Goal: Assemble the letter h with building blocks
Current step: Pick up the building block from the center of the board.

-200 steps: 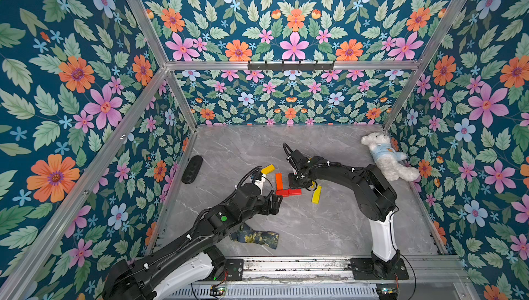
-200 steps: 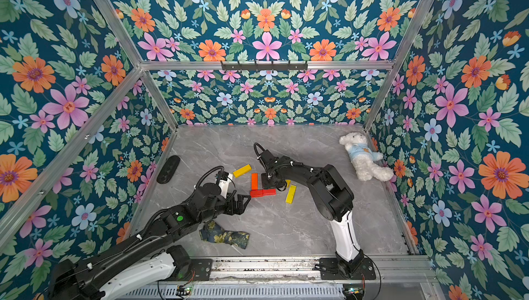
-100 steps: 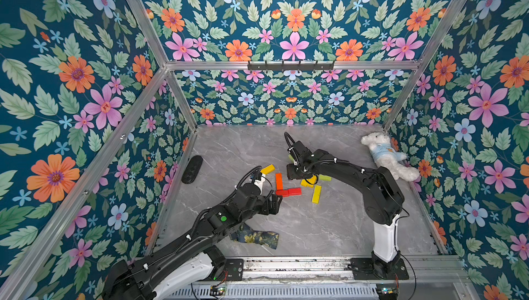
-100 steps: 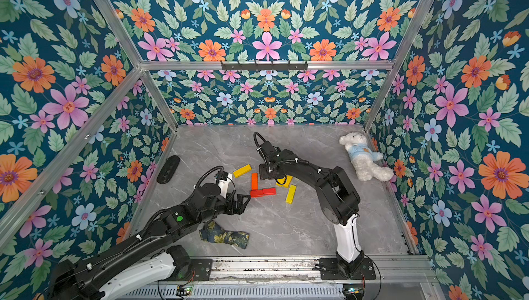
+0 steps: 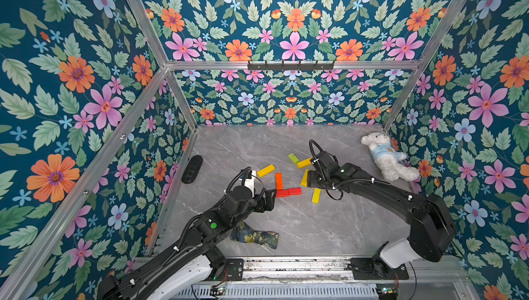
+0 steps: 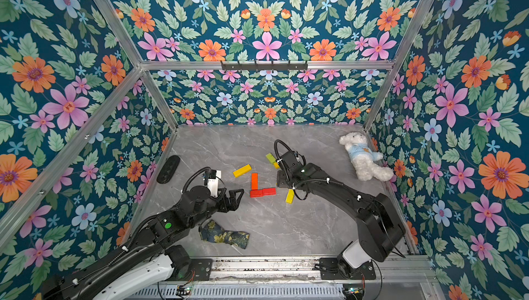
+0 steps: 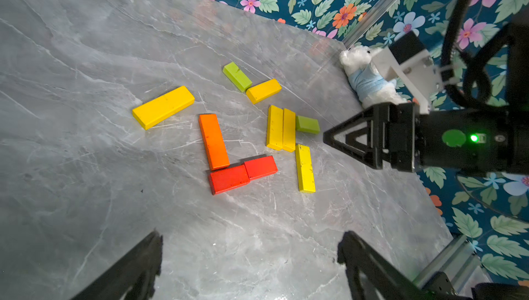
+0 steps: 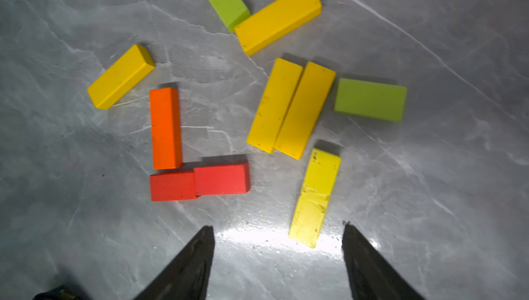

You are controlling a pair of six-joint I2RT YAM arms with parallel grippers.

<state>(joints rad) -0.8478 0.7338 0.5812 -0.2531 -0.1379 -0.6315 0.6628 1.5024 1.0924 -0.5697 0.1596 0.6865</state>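
Marbled grey tabletop (image 5: 315,227), scattered flat matte rectangular blocks (image 8: 166,128).
Left gripper (image 7: 251,234) and right gripper (image 8: 277,225): jaws spread.

Hidden under the black right gripper (image 5: 312,180) in both top views: most of the two amber rectangular bars (image 5: 304,177) side by side, all of the short lime green block (image 8: 370,99) beside them. Cut off by the right wrist view's edge and blurred: that gripper's dark fingers (image 8: 194,264). Cut off in the left wrist view: the fingers (image 7: 134,267) of the left gripper (image 7: 249,237). Half covered there by a white camera mount (image 7: 400,66): the white plush bear (image 7: 363,81). Partly masked by the left arm (image 5: 200,235) from above: the dark floral cloth (image 5: 257,237).
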